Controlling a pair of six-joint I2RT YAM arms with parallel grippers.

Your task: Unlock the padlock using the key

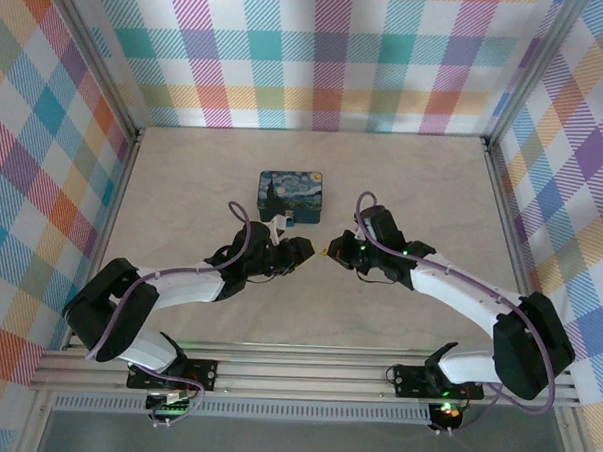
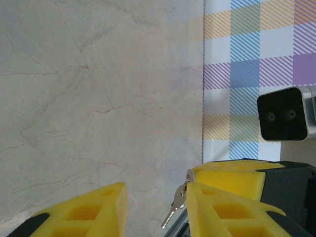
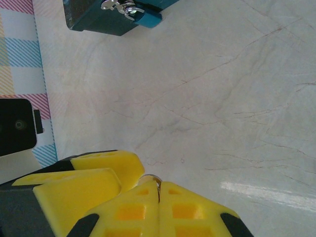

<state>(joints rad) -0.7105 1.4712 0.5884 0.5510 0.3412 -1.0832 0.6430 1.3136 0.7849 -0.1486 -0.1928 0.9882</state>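
The padlock (image 1: 290, 223) sits against the near side of the printed box (image 1: 290, 193) on the counter (image 1: 183, 181), apart from both arms; the key (image 2: 175, 207) is not yet near it. The right end effector (image 3: 158, 190) is pinched closed on the key's top so the blade dangles free; the left end effector (image 2: 155, 197) straddles that blade with its fingers parted and nothing gripped, probably to take a firmer hold for insertion.
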